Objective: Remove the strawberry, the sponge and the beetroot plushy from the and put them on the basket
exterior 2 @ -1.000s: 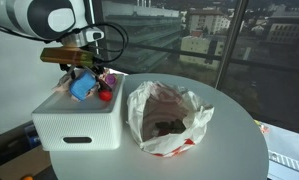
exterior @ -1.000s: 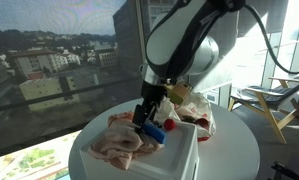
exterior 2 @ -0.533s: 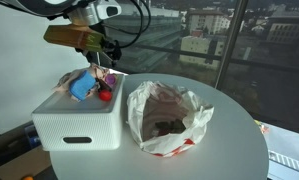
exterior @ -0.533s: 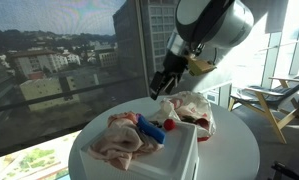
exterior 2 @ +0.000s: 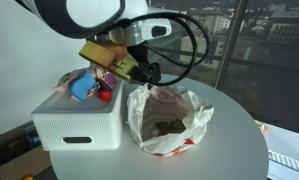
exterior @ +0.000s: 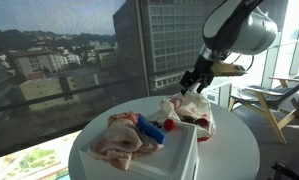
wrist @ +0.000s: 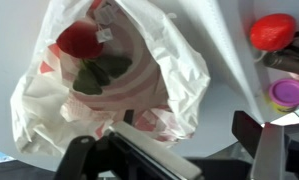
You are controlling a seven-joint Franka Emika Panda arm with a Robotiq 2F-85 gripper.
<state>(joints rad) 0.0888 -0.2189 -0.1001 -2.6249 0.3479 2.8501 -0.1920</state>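
Note:
A white plastic bag lies open on the round white table, also in an exterior view and the wrist view. Inside it sits a red plush with green leaves, the beetroot. A white box, the basket, holds a blue sponge and a red strawberry. My gripper hangs open and empty just above the bag's mouth.
A pink crumpled cloth fills part of the basket. A purple round thing lies by the strawberry. The table is round, with its edge close on all sides. Windows stand behind.
The gripper has risen and swung across from the basket to above the bag.

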